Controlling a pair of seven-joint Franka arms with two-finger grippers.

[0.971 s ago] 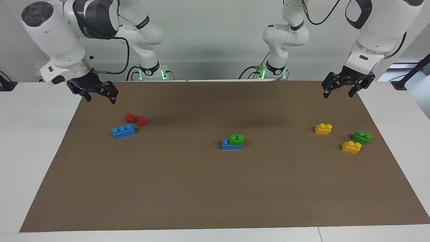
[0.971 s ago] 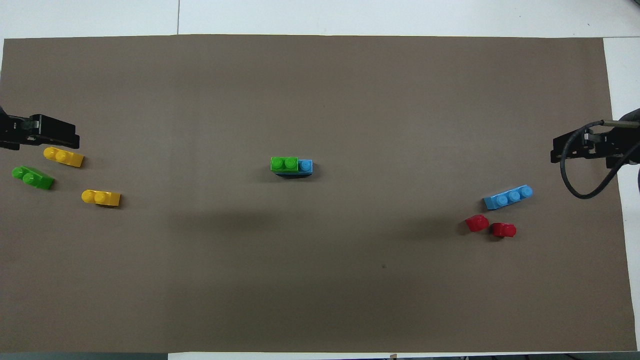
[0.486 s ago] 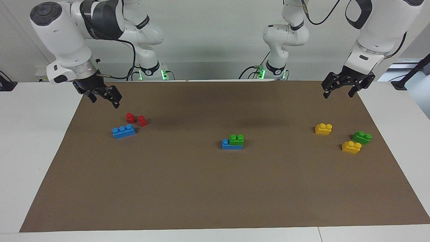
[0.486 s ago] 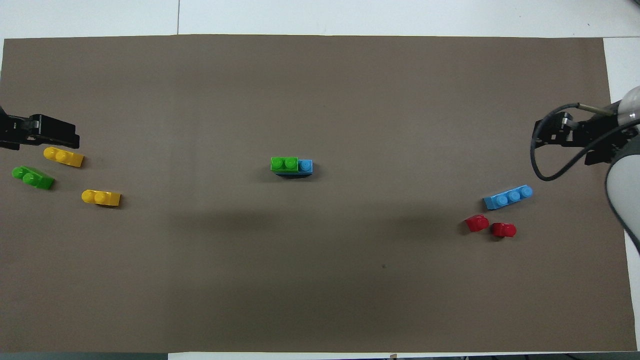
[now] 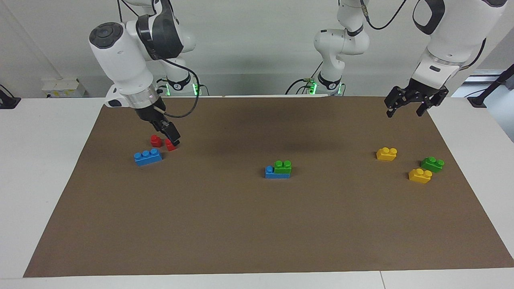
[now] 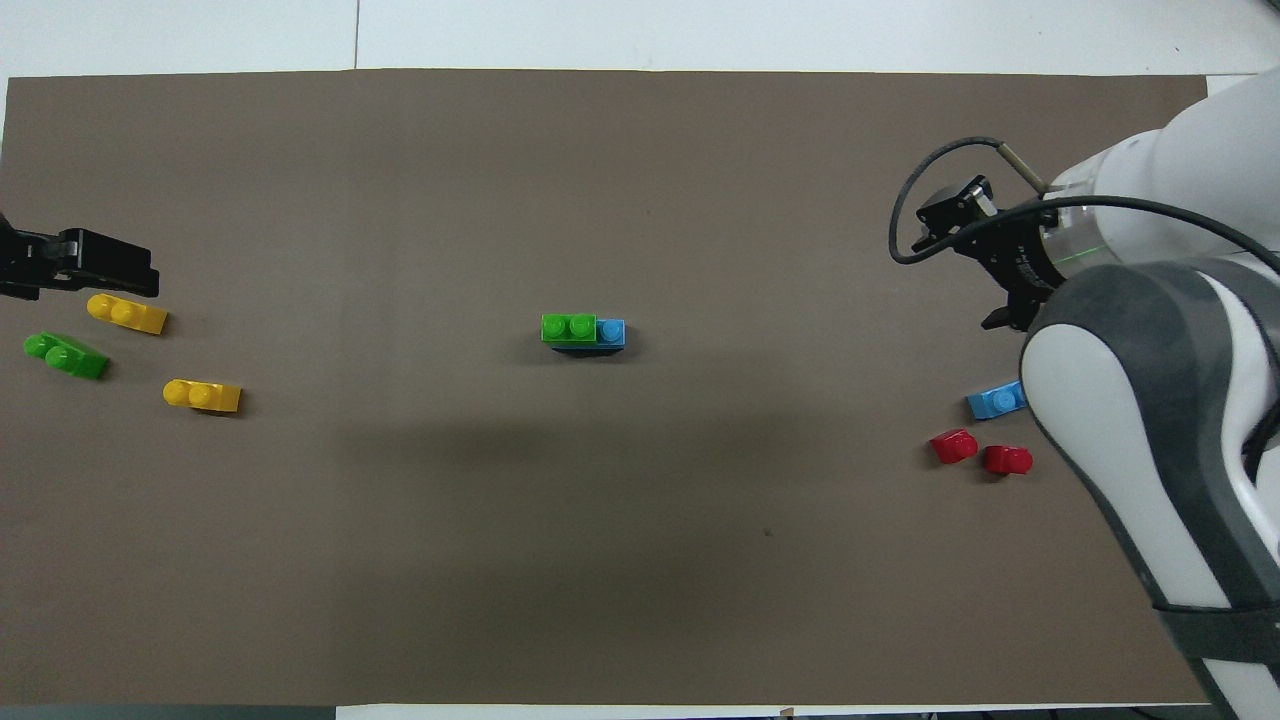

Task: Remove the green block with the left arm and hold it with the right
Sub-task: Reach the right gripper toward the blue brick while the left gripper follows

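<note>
- Worktop (image 5: 257, 224): brown mat; the two-brick stack sits at its centre, well apart from both grippers.
- Right gripper (image 5: 170, 136): open, empty, raised over bare mat beyond the red bricks (image 5: 162, 142). Judged step: approach to brace the stack.
- Left gripper (image 5: 405, 106): open, empty, waiting over the mat's edge.
- Blue brick (image 5: 275, 172): the base. Next move: clamp it.
- Green block (image 5: 283, 166): seated on the blue brick. Afterwards, pull it upward.

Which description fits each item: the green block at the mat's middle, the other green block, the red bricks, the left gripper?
1 middle green block
2 other green block
3 red bricks
4 left gripper

A beside yellow bricks
B open, holding nothing
C on a blue base brick
D nearer the robots than the lone blue brick

Pairs: 1-C, 2-A, 3-D, 4-B
</note>
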